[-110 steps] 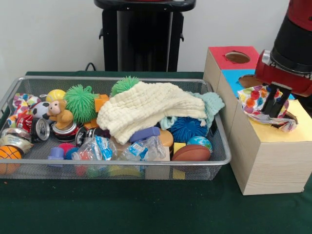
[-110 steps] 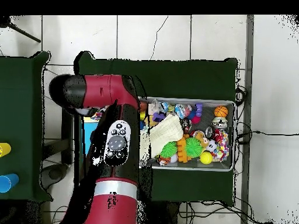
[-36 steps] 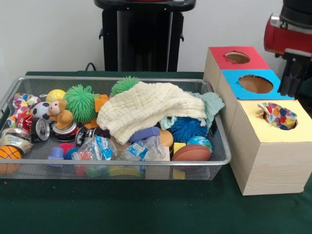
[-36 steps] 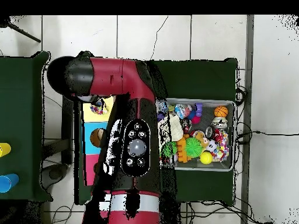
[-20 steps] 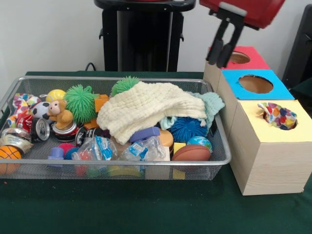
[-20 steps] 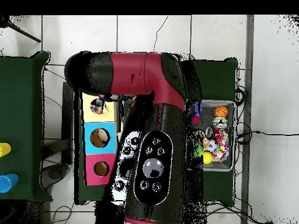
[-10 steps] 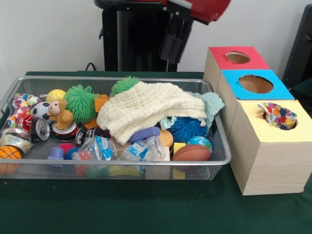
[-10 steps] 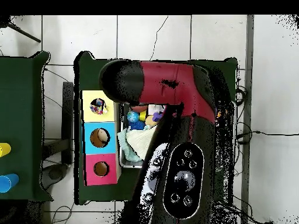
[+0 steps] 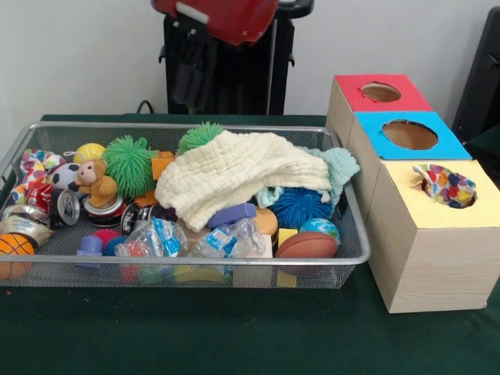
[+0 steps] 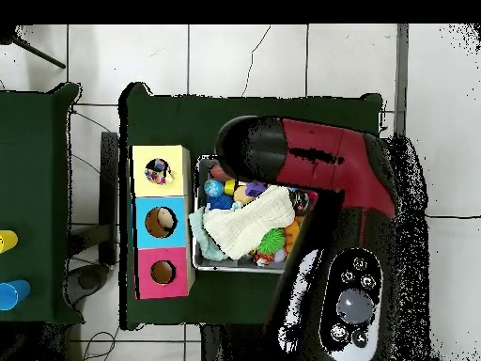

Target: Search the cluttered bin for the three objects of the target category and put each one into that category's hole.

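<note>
My gripper (image 9: 190,76) hangs high above the back of the wire bin (image 9: 234,262), over its left-middle part, open and empty. A multicoloured patterned cloth (image 9: 443,186) sits bunched in the hole of the yellow box (image 9: 437,234); the overhead view shows the same cloth (image 10: 157,172) there. In the bin, a large cream cloth (image 9: 234,176) lies draped over the middle, with a mint cloth (image 9: 337,166) at its right end. Another patterned cloth (image 9: 35,166) lies at the bin's far left. In the overhead view my arm (image 10: 329,179) hides the gripper and the bin's right half.
A blue-topped box (image 9: 409,134) and a red-topped box (image 9: 380,92) stand behind the yellow one, each with a round hole. The bin also holds green spiky balls (image 9: 129,160), a monkey toy (image 9: 95,181), cans, balls and plastic wrappers (image 9: 183,238).
My gripper has swung across, from above the boxes to above the bin's left-middle part. The patterned cloth was let go and stays in the yellow box's hole.
</note>
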{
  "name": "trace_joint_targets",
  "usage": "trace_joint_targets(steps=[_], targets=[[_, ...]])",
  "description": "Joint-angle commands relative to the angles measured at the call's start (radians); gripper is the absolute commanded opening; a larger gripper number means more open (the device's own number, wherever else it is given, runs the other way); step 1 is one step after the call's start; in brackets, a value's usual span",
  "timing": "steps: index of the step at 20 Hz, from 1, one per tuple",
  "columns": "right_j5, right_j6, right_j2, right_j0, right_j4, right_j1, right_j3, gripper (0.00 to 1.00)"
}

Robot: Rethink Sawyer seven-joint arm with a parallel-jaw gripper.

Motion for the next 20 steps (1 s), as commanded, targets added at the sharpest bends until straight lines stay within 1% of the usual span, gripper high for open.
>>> trace_joint_targets(steps=[1,4,5,10,14,16,17,20], targets=[[-0.046,-0.158,0.111,-0.067,-0.068,0.019,0.172,0.00],[-0.051,-0.187,0.128,-0.097,-0.077,0.011,0.191,0.00],[-0.056,-0.212,0.138,-0.113,-0.087,0.010,0.199,0.00],[-0.107,-0.224,0.170,-0.160,-0.128,0.013,0.222,0.00],[-0.139,-0.184,0.183,-0.175,-0.151,0.025,0.246,0.00],[-0.130,-0.151,0.163,-0.164,-0.175,0.032,0.246,0.00],[-0.120,-0.123,0.142,-0.151,-0.189,0.041,0.239,0.00],[-0.140,-0.067,0.120,-0.145,-0.204,0.060,0.234,0.00]])
